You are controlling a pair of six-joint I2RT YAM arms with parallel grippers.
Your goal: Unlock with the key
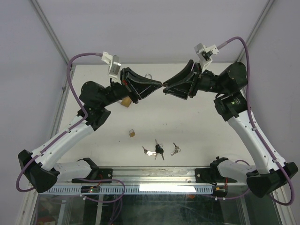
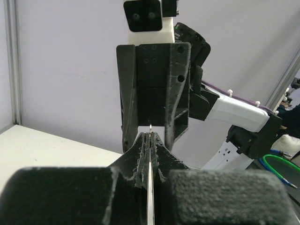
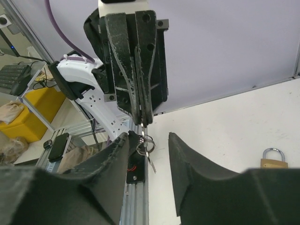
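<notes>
Left gripper (image 1: 158, 85): fingers clamped together on a key (image 2: 149, 187), held aloft over the table (image 1: 201, 126), key ring (image 3: 146, 140) dangling beneath its tips; right gripper (image 1: 166, 89): fingers apart, meeting the left tip to tip, either side of the ring. Brass padlock (image 1: 125, 101) on the table under the left arm; loose keys (image 1: 158, 150) nearer the front edge

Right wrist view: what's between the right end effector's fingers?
The key bunch clamped in the shut left end effector; its ring and a loose key hang in that gap, clearest in right wrist view.
</notes>
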